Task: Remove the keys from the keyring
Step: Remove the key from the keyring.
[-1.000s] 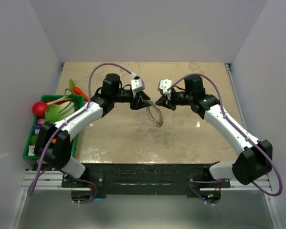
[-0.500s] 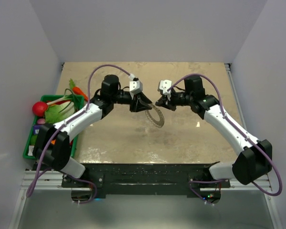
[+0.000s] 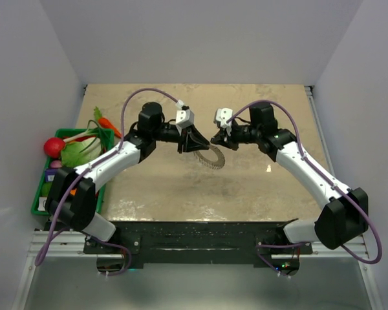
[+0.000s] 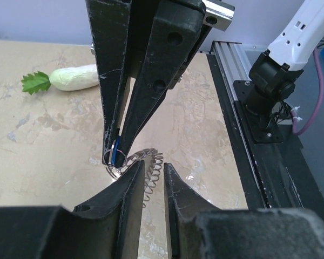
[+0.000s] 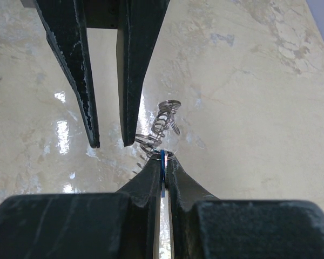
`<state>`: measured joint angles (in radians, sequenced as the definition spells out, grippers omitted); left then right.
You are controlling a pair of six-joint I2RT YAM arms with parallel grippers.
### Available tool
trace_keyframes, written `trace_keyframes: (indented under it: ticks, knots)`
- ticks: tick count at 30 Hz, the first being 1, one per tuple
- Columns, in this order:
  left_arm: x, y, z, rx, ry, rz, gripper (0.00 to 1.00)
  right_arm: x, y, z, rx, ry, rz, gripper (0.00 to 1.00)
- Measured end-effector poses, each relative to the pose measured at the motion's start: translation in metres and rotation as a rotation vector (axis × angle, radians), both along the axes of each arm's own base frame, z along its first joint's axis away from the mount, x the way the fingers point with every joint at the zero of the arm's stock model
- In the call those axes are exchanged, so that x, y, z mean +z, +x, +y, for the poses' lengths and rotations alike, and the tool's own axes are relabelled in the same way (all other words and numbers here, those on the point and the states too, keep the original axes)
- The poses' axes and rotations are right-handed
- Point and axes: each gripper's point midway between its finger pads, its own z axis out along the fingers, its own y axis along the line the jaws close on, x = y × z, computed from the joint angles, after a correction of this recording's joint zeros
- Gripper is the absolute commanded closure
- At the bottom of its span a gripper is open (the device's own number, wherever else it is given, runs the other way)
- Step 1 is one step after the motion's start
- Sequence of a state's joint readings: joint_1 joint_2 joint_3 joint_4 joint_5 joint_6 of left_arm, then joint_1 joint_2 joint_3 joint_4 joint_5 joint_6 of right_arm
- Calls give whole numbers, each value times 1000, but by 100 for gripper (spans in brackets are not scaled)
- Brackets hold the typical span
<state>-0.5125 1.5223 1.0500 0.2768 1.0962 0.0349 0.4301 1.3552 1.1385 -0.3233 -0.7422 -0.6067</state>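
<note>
The keyring [image 3: 215,161] is a grey coiled loop hanging between my two grippers above the table. My right gripper [image 3: 215,139] is shut on the key's blue head [image 5: 162,159], which stands edge-on between its pads, with the coil [image 5: 164,116] trailing off just past its tips. In the left wrist view the key [image 4: 116,148] shows as a blue sliver at the right gripper's tips. My left gripper [image 3: 195,144] faces the right one, its jaws a narrow gap apart [image 4: 153,166]. The coil [image 4: 150,181] shows through that gap, just beyond the tips, which are beside the coil [image 5: 110,144].
A white radish with green leaves [image 4: 75,78] lies on the tan table behind the grippers. A green bin [image 3: 39,194] of toy vegetables, with a red ball [image 3: 53,147] and a carrot [image 3: 107,123], sits at the left edge. A metal rail [image 4: 232,81] runs along the table's side.
My left gripper has shifted slightly right, toward the right gripper. The loop has swung from a narrow hang into a wider arc. The right gripper has stayed put, holding the key.
</note>
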Motion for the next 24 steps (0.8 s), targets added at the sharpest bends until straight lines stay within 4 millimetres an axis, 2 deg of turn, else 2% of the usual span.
trace_keyframes:
  ticks: [7, 18, 24]
  knots:
    - [-13, 6, -6, 46, 34, 23, 80, 0, 0, 0, -2, 3, 2, 100]
    - [-27, 12, -6, 88, 71, 49, 94, -4, 2, 0, -16, 3, 5, 100]
    - [-28, 14, -6, 97, 76, 36, 93, -3, 4, 0, -24, 6, -3, 100]
